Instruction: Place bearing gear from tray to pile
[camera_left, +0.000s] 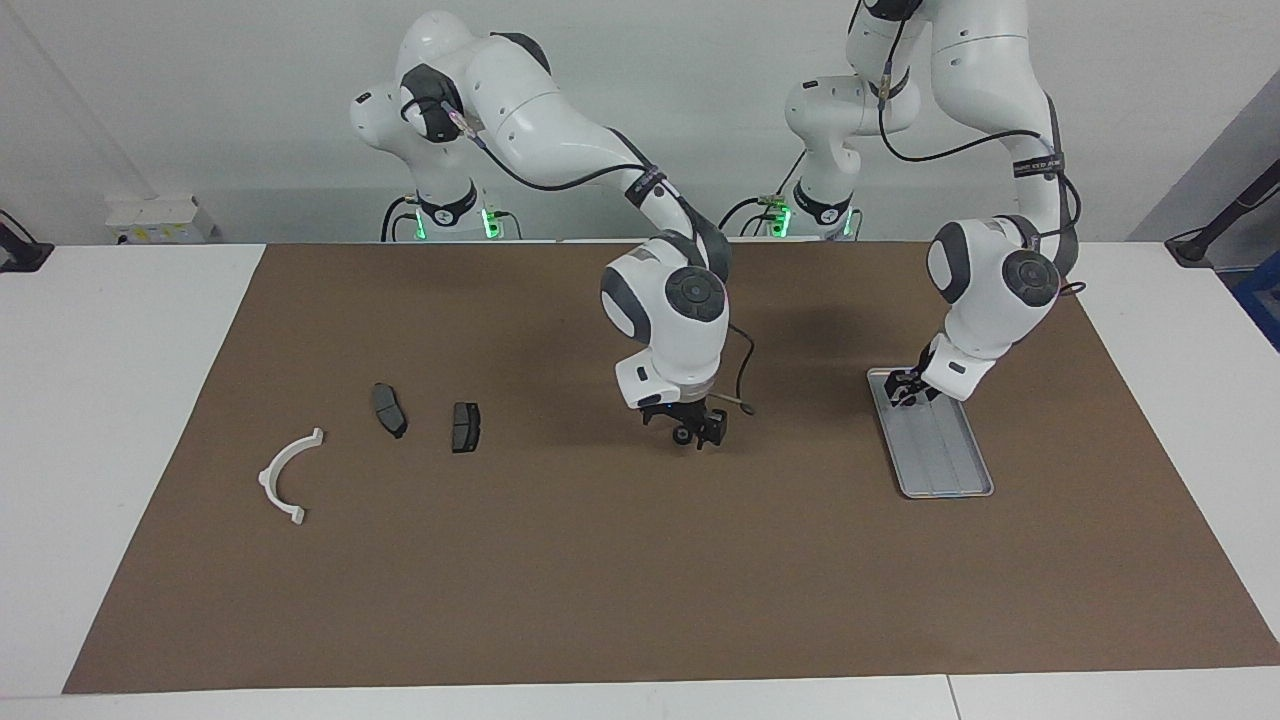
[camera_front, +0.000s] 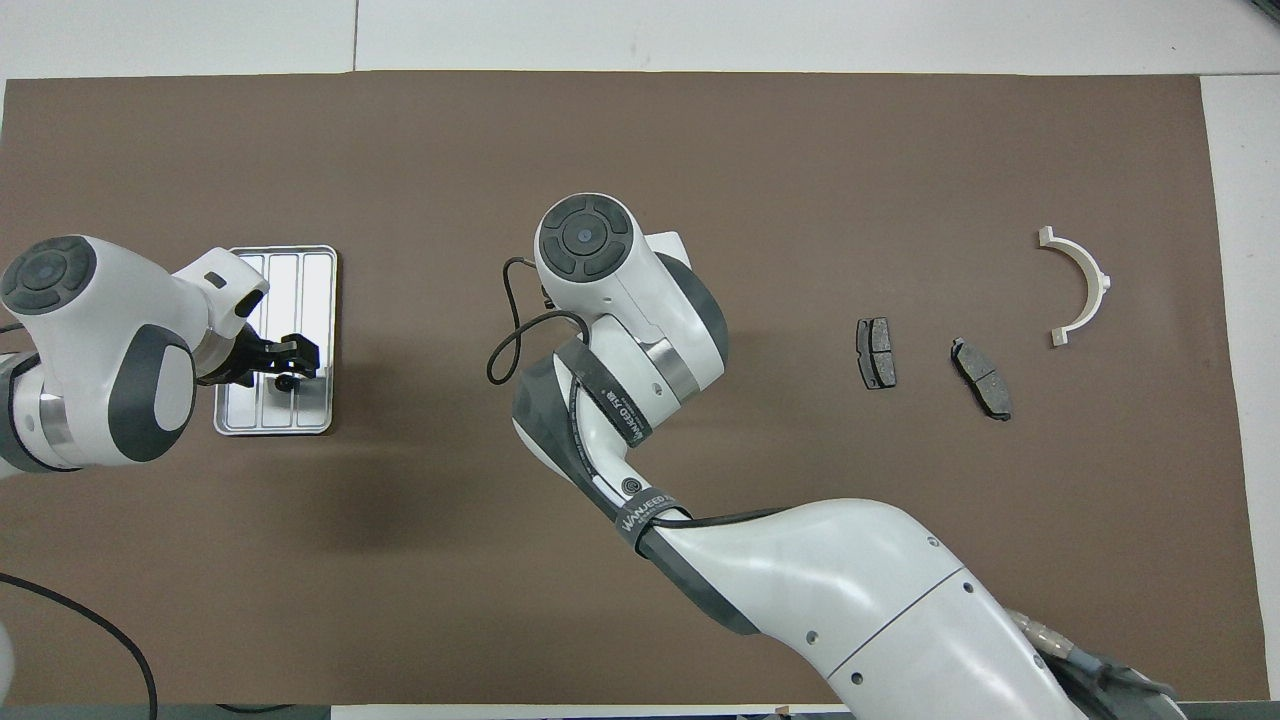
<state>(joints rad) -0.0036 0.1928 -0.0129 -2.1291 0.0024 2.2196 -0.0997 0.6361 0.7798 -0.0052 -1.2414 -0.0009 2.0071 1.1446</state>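
Note:
A small black bearing gear lies on the brown mat mid-table, between the tray and the pile. My right gripper is down at the mat, open, with a fingertip on either side of that gear. The overhead view hides both under the right wrist. The silver tray sits toward the left arm's end. A second small black part rests in its end nearer the robots. My left gripper is low over that part. The pile is a white bracket and two dark pads.
The brown mat covers most of the white table. A black cable loop hangs off the right wrist beside the gear. The right arm's long forearm spans the mat's part nearer the robots in the overhead view.

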